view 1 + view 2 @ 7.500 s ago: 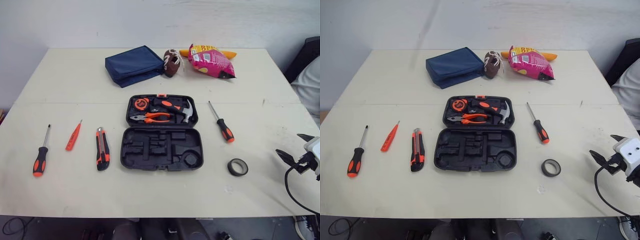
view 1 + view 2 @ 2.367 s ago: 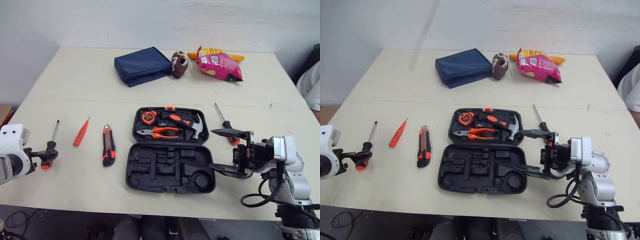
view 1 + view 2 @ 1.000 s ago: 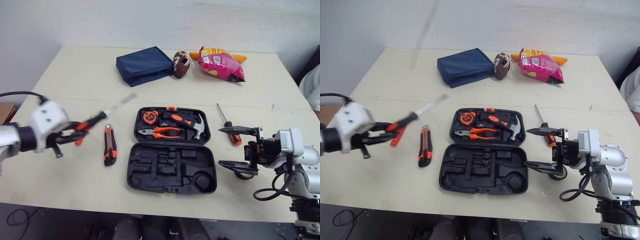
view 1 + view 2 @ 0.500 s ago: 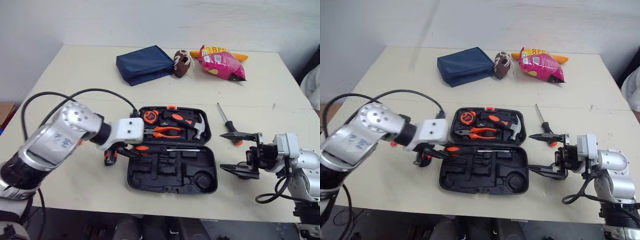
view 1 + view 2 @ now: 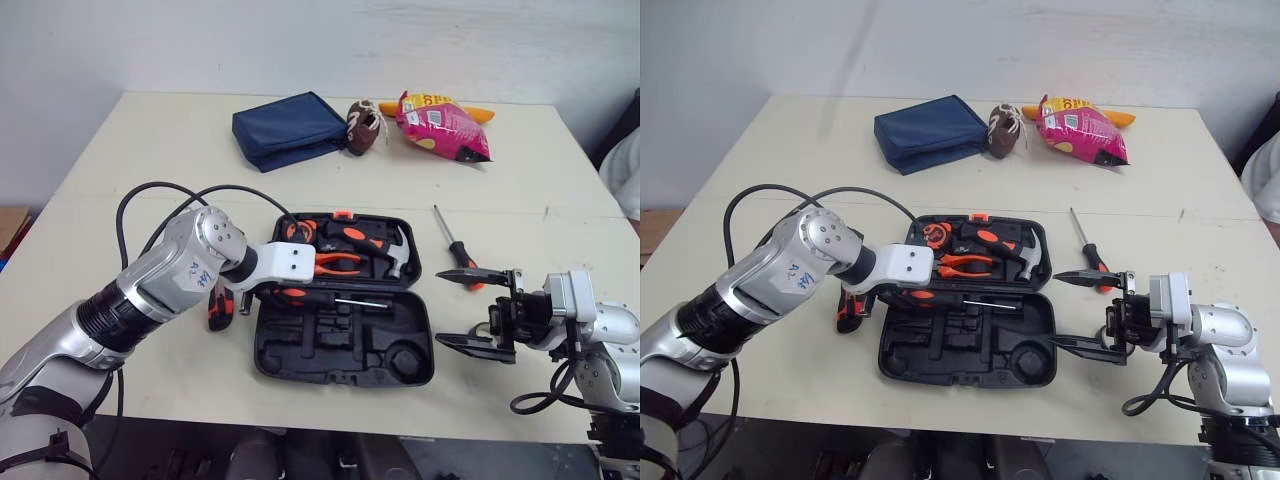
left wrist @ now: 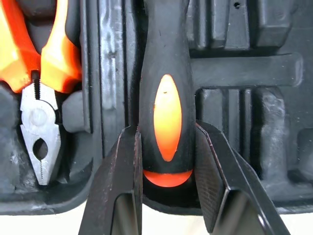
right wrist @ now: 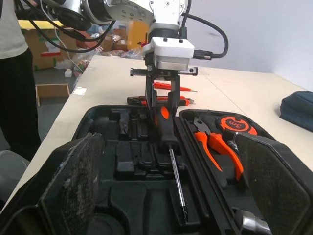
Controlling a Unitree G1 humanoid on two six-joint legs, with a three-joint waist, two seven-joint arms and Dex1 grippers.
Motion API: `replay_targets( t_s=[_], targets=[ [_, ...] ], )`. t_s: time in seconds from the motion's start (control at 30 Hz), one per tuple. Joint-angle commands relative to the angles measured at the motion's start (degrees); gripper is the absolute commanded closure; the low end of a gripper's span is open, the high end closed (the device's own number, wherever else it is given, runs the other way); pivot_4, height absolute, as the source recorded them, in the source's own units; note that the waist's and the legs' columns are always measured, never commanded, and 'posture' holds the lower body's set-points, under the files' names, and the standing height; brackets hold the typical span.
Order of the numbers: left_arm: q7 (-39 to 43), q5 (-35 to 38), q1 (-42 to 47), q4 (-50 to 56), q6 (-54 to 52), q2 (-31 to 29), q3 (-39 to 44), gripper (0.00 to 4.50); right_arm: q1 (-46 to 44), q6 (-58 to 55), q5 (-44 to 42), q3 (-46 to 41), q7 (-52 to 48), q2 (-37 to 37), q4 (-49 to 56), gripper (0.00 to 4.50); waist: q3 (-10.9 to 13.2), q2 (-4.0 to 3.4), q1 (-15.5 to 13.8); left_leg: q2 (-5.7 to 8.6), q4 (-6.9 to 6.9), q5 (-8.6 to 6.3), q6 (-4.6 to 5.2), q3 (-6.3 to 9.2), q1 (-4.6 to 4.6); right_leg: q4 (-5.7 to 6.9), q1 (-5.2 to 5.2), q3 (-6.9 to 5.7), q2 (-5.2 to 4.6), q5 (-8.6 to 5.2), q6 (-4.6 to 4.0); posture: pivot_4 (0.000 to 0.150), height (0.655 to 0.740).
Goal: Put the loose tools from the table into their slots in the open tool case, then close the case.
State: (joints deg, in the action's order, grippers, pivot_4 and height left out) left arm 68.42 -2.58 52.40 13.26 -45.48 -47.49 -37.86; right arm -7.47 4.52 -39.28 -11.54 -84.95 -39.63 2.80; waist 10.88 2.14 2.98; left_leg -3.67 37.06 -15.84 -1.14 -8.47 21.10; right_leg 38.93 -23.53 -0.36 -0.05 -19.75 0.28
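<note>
Left end effector (image 6: 166,129) clamps screwdriver (image 5: 335,299) down in case (image 5: 300,350); right end effector (image 5: 440,306) gapes wide at case's 3 o'clock. Second screwdriver (image 5: 455,245), knife (image 5: 847,305), closing remain.

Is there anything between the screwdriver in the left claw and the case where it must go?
Nothing visible does. The left claw holds the screwdriver right against the open case, near the pliers.

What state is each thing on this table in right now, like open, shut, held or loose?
Tool case, open.
Screwdriver, gripped, lying in the case.
Left gripper, shut on the screwdriver.
Right gripper, open, holding nothing.
Second screwdriver, loose on the table.
Utility knife, loose on the table.
Pliers, seated in their slot.
</note>
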Motion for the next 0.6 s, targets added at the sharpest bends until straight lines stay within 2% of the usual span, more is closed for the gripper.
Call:
replay_targets(
  t_s=[0.03,0.6],
  targets=[
    [0.9,-2.7,0.7,0.5,0.6,-0.6,-0.3,3.73,0.6,-0.8,-0.6,-0.5,1.5,0.4,3.5,0.00,0.0,0.00,0.0,0.00,0.01,0.00,0.00,0.00,0.00,0.01,0.00,0.00,0.00,0.00,0.00,0.150,0.7400],
    [0.7,-7.0,-0.8,-1.6,3.4,2.9,-0.4,3.73,0.3,-2.1,-0.2,0.0,3.1,0.9,5.0,0.00,0.0,-0.03,-1.3,0.01,0.09,0.00,0.00,0.00,-0.04,0.08,0.04,0.00,-0.03,0.00,0.00,0.150,0.7400]
  ],
)
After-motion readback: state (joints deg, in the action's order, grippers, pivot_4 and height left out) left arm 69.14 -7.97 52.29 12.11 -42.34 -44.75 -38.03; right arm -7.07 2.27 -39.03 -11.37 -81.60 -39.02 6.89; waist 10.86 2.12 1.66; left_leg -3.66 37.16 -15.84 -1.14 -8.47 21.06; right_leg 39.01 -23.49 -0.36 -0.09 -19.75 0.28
